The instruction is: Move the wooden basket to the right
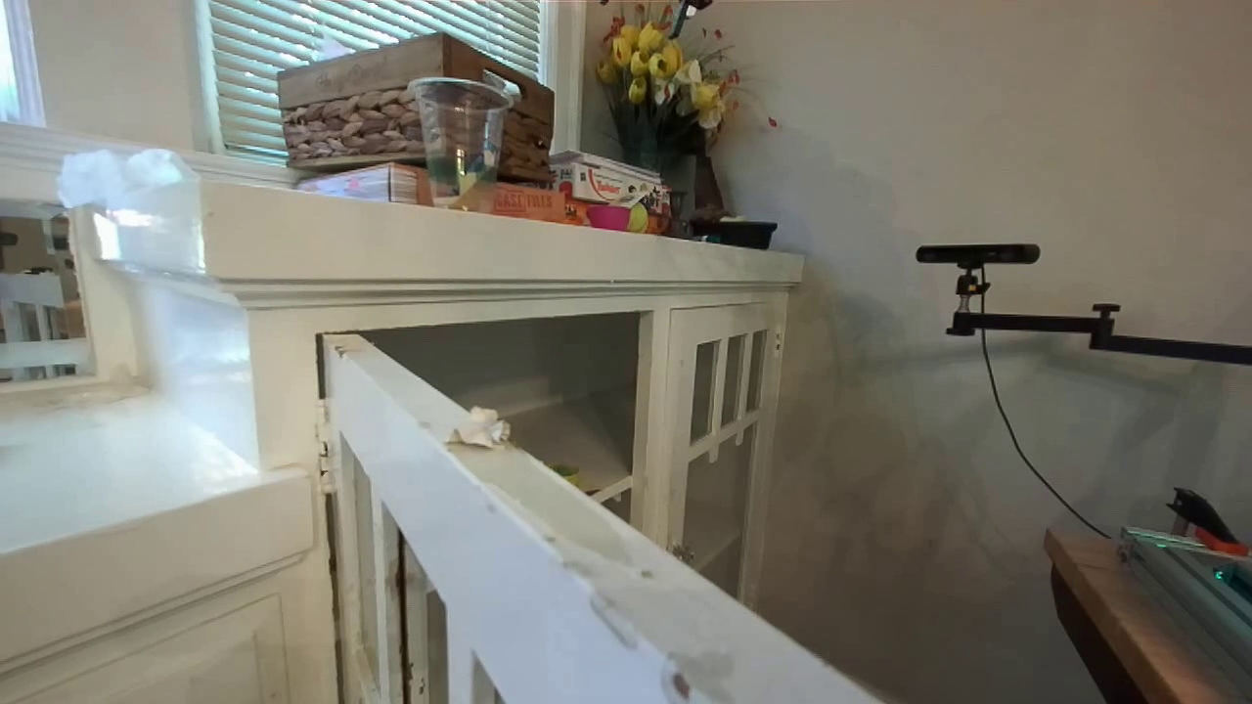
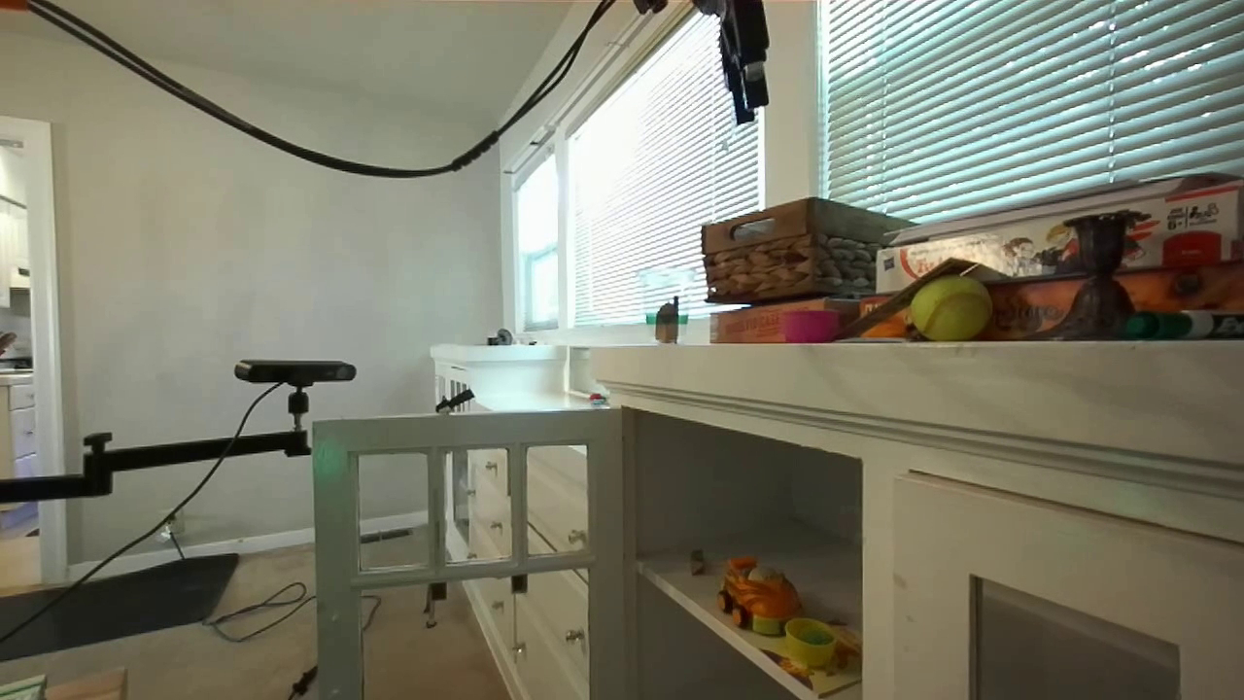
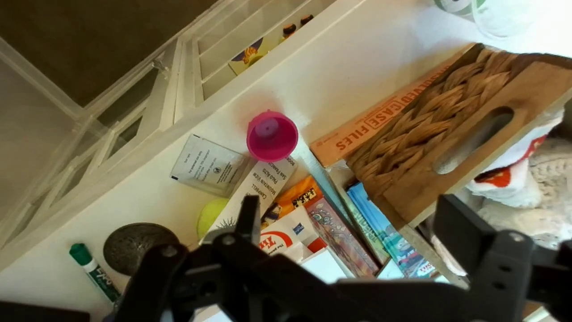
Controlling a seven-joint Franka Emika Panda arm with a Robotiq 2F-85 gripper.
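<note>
1. The rectangular, brown, woven-wood basket sits on the left part of the white-painted tabletop, raised on a flat orange cardboard box lettered CASE FILES. The shift to the right is not yet made.

2. The black, two-fingered mechanical hand is empty, its fingers spread wide. In the wrist view one finger overlaps the basket's right end; in an exterior view the hand hangs above it, apart.

3. I expect a stiff frame with slightly yielding weave, modest in weight. Inside lies pale, soft-looking cloth with a red patch, so little there should break. Dry wood should grip well, though strands could snag.

4. The best hold looks like the plain upper band on the near side, where an oval handle slot is cut: one finger outside, one inside the rim, clear of the cloth. The right-end rim lies closer to the hand.

5. Held on one side, the basket may tip; a small lift should spare the orange box. A clear, tapered plastic cup stands just beside the left near corner, and thin, brightly coloured flat paper packages crowd the right.
</note>
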